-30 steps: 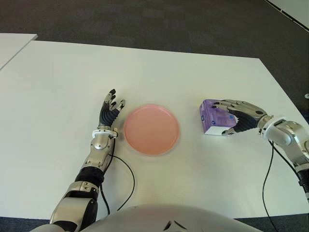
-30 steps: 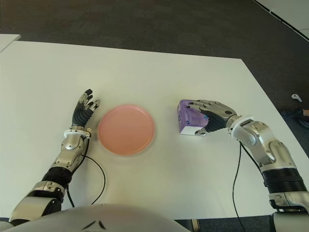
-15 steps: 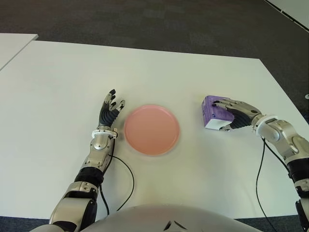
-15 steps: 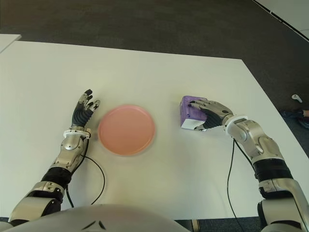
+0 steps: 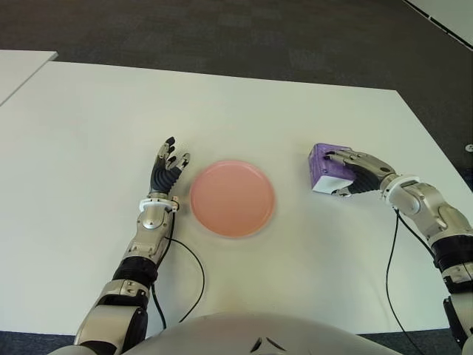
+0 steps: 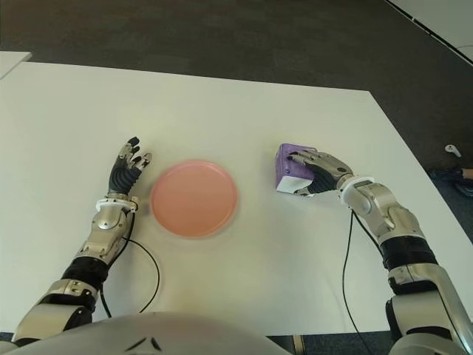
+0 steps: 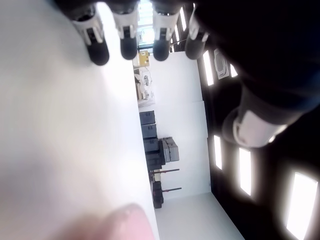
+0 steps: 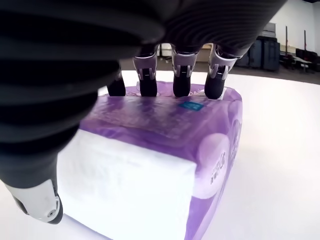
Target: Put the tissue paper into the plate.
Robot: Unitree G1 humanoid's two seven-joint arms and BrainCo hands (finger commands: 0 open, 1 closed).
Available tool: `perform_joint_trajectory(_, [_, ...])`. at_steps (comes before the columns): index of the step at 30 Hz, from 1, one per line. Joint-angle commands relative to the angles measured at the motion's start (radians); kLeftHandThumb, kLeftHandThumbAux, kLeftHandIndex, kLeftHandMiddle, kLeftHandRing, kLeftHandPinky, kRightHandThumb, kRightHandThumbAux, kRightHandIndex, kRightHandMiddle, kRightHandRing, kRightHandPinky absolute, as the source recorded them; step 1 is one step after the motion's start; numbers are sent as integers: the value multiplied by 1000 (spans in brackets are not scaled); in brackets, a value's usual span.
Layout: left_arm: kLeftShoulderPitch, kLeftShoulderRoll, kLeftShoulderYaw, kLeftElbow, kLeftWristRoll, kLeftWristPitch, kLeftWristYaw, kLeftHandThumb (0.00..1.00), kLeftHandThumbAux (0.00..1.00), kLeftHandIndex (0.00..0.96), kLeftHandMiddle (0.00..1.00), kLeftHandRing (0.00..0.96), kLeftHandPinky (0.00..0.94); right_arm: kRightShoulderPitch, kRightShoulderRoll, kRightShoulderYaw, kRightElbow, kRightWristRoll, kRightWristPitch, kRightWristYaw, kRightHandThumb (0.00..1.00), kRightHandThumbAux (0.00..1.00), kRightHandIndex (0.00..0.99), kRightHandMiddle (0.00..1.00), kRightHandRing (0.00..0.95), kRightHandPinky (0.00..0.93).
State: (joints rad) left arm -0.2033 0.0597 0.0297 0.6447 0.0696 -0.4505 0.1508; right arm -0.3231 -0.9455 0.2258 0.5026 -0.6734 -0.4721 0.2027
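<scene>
My left hand [image 5: 167,171] shows just left of the pink plate [image 5: 232,197], fingers straight and spread, holding nothing; I'm leaving it idle. The plate sits mid-table with nothing in it. Well to its right on the white table [image 5: 89,133] is the tissue pack [image 5: 327,168], and my right hand [image 5: 353,171] is wrapped over it: four fingers [image 8: 181,70] hooked across the top face, thumb low against the near side. My worry from here is the grip. The wrapper looks slick and the pack soft, so I judge it could squash or slide out between fingers and thumb when I carry it across, or catch the plate's rim and shove the plate. The pack itself is a squat purple-wrapped block with a white end and a small blue label on top.
</scene>
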Motion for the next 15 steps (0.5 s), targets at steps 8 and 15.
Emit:
perform_joint_trajectory(8, [32, -9, 3, -10, 0, 30, 0, 0, 573, 0, 0, 0, 0, -5, 31, 102, 74, -43, 4, 31, 299, 598, 20, 34, 18, 49])
perform_joint_trajectory(15, [44, -26, 4, -47, -2, 51, 10, 0, 588, 0, 0, 0, 0, 8, 35, 113, 68, -36, 10, 20, 287, 596, 22, 43, 27, 46])
